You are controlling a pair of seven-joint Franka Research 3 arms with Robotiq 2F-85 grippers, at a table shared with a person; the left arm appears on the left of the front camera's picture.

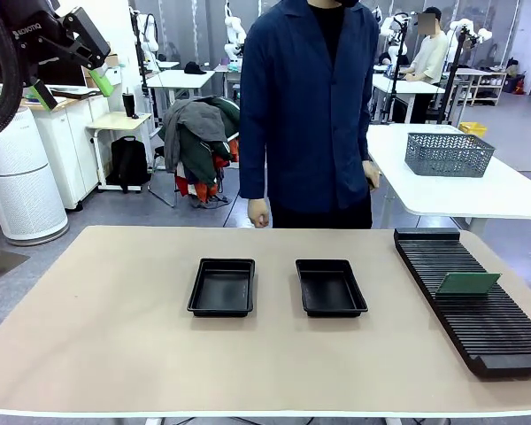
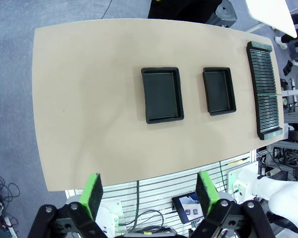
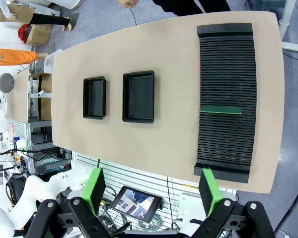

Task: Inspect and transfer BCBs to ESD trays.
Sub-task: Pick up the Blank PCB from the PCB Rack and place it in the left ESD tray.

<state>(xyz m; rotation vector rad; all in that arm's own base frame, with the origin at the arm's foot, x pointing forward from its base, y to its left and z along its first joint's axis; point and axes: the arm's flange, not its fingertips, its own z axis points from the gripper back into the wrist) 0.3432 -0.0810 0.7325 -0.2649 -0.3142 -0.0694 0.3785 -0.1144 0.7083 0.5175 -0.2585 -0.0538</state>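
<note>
The left tool (image 2: 150,192), jaws spread wide and gripping nothing, hangs high above the table (image 1: 106,354); the right tool (image 3: 153,188) is equally open and empty. A single green BCB (image 1: 467,283) stands on edge in the slotted black rack (image 1: 500,341) (at the table's right end), well apart from the two ESD trays, the left tray (image 1: 221,312) and the right tray (image 1: 333,312), lying side by side mid-table. A person (image 1: 310,115) in a dark blue coat stands at the far side.
</note>
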